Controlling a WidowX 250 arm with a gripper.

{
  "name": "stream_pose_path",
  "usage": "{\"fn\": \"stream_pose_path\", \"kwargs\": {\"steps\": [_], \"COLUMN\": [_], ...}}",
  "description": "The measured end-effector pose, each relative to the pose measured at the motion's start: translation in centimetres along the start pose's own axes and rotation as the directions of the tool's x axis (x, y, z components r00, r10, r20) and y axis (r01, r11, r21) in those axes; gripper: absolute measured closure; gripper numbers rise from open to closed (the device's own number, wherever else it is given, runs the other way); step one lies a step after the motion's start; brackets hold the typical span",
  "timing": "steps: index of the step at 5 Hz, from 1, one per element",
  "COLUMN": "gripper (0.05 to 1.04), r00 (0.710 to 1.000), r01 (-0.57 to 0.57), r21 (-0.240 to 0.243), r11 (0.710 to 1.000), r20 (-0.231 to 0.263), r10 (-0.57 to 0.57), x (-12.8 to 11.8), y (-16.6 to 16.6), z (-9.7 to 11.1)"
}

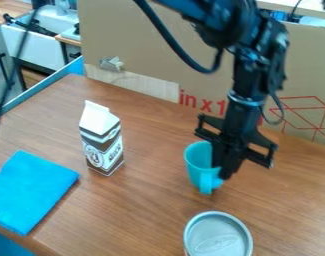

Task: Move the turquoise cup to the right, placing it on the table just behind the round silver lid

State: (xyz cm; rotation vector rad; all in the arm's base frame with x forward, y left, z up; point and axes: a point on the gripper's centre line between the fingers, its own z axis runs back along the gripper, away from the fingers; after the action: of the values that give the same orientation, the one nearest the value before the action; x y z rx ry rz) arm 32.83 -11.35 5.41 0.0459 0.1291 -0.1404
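Note:
The black gripper [225, 167] hangs down at the right side of a light blue cup [197, 162], in the right half of the table, and covers part of the cup's rim and wall. The cup stands upright, its handle facing the near side. Whether the gripper holds the cup or only stands against it cannot be told. Left of the cup is an upright brown and white milk carton [102, 145]. A can with a silver lid [218, 237] stands in front of the cup, near the bottom edge of the view.
A folded blue cloth [31, 190] lies at the left on the brown wooden table [144, 210]. Behind the table a cardboard panel [151, 45] stands as a wall, and a blue rim [41, 89] runs along the left back edge. A dark cable hangs at the far left.

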Motion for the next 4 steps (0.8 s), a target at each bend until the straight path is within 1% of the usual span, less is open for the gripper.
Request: {"fn": "stream_pose_path", "kwargs": {"steps": [1,2,3,4], "gripper": [0.989,0.989,0.966,0.771], "r00": [0.999,0.999,0.997,0.995], "r01": [-0.027,-0.044,-0.072,-0.094], "r21": [0.011,0.006,0.005,0.024], "r11": [1.000,0.999,0.997,0.995], "r20": [-0.018,-0.011,-0.010,-0.021], "r10": [0.028,0.044,0.072,0.094], "x": [0.1,0.2,-0.2,-1.1], "y": [-0.5,-0.5,-0.4,0.0], "z": [-1.0,-1.1,-1.1,-0.9]}}
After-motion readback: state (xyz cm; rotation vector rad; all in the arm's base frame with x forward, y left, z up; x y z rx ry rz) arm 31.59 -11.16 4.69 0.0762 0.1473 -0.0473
